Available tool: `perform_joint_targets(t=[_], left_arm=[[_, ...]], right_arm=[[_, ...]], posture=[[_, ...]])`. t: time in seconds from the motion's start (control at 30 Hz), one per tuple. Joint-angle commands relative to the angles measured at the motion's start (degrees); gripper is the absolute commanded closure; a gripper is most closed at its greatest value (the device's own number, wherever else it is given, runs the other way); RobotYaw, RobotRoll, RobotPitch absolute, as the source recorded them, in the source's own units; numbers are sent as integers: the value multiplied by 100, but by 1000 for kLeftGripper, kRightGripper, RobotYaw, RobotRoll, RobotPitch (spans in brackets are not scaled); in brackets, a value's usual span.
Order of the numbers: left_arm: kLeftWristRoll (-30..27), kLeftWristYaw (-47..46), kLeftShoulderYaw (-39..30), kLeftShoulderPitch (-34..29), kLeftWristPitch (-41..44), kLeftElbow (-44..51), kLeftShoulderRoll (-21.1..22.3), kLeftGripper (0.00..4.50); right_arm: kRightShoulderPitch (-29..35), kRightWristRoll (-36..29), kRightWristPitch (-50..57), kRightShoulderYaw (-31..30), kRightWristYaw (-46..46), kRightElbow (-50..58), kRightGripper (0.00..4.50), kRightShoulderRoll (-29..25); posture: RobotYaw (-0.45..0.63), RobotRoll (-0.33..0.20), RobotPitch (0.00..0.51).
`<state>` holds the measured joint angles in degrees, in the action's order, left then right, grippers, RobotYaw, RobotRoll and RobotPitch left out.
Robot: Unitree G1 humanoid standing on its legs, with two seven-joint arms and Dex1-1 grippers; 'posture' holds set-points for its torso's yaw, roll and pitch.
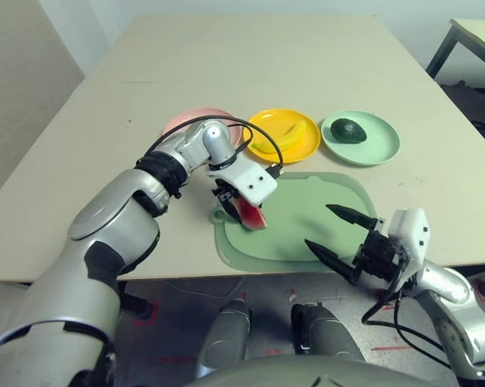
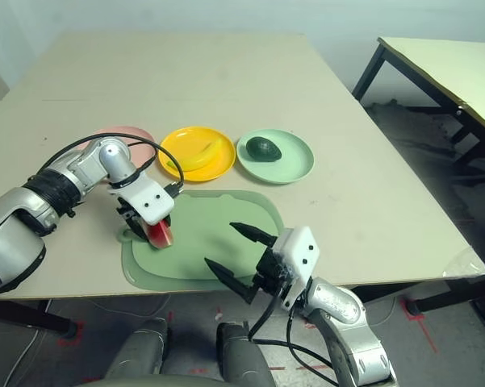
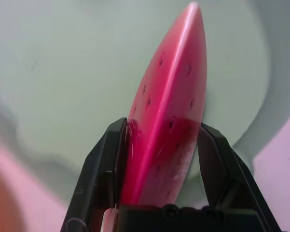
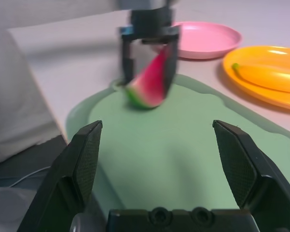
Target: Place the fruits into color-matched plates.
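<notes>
Sage cutting board (image 1: 307,222) nr front edge of beige table (image 1: 226,72), 2nd table (image 2: 452,68) beyond.

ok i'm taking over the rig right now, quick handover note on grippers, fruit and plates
Left gripper: shut on the watermelon wedge, at the cutting board's left edge.
Right gripper: open, holding nothing, over the board's near edge.
Done: banana in the yellow plate, avocado in the mint green plate.
Left: carry the wedge to the pink plate, which holds no fruit, just beyond the left arm, and release.
</notes>
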<state>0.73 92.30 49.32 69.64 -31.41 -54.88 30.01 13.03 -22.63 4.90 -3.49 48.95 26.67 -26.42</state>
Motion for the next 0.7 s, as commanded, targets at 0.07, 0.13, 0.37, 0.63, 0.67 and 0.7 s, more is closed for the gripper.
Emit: perform_joint_targets(t=[0.07,0.13,0.37,0.63,0.67,0.7], left_arm=[[379,-467,-744,479,-460,-924,-11,2045],[695,-1114,-977,736,-592,-1374,113,2045],[1865,-3021,-1195,1013,-534,-2060,357,2046],[3106,-5402,-1005,774,44,-2340,153,2046],[3192,-5553,-1019,761,114,-2363,123,2046],[3252,-5662,-1044,738,207,-2387,95,2046]], right_arm=[[34,45,-193,-128,64,103,0,-62],[29,25,-179,-162,11,139,0,-35],[37,-20,-130,-224,-197,125,0,56],[-170,-50,-76,-193,-278,-51,0,49],[-170,-51,-79,-194,-277,-63,0,41],[-165,-45,-79,-199,-276,-71,0,34]], posture=[[54,0,107],[58,0,105],[68,0,104],[84,0,100],[84,0,100],[83,0,100]])
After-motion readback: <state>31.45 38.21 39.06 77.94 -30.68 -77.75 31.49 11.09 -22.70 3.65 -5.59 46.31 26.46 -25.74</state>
